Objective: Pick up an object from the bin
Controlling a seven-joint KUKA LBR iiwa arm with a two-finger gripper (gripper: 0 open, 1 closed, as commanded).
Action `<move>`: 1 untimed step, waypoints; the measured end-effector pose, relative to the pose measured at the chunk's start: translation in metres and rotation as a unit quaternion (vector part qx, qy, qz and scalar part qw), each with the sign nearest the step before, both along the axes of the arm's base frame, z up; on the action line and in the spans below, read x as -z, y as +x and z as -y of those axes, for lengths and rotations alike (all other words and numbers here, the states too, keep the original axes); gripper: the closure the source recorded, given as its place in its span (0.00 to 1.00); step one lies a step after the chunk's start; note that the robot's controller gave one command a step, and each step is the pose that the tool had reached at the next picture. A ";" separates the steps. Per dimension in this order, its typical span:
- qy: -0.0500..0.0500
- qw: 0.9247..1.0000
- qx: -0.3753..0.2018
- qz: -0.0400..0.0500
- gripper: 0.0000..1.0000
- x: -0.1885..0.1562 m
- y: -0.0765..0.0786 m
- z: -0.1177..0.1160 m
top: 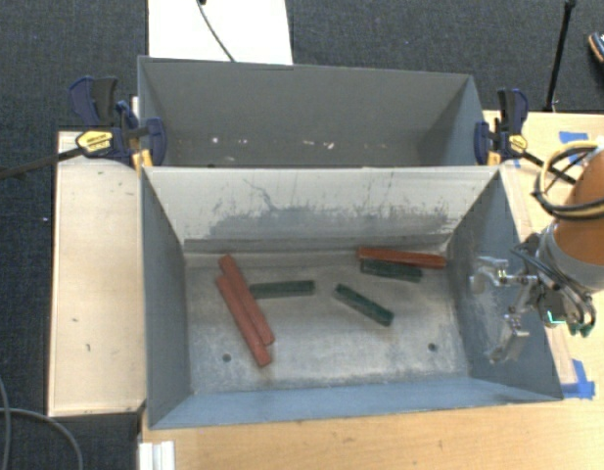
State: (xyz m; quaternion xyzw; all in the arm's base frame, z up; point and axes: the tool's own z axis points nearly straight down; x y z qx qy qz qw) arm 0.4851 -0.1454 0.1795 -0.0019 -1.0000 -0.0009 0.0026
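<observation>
My gripper hangs over the bin's right sloping wall, open, with nothing between its fingers. Nearest to it on the bin floor lie an orange-red bar along the back wall and a dark green bar right beside it. A second dark green bar lies slantwise in the middle of the floor, to the left of the gripper and apart from it.
Two red-brown bars lie side by side, slanted, at the left of the floor. A third dark green bar rests next to them. The arm with its orange cover comes in from the right.
</observation>
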 end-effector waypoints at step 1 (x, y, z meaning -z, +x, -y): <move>0.001 0.999 0.045 0.003 0.00 0.084 0.084 -0.074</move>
